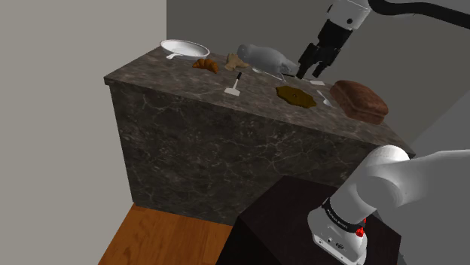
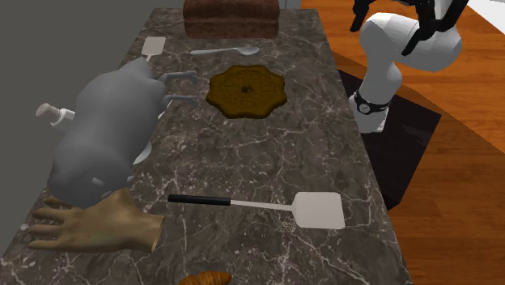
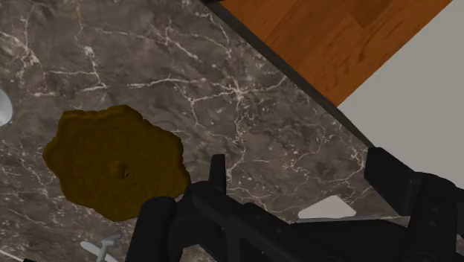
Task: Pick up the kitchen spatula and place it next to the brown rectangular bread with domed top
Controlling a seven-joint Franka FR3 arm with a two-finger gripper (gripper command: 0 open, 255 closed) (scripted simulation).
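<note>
Claw (image 1: 311, 74) open w/ nothing inside, hovering near bread (image 1: 361, 100). Spatula (image 1: 236, 85) is far from bread; risk: claw grabs small white utensil (image 2: 154, 46) near bread instead.

From beside the stand (image 1: 279, 226) we look down across the marble counter (image 1: 226, 143). Our second camera sits close, sighting along the counter toward the arm (image 2: 388, 48). At the wrist we're nearest, looking down on the brown scalloped disc (image 3: 115, 160), common to all three.
</note>
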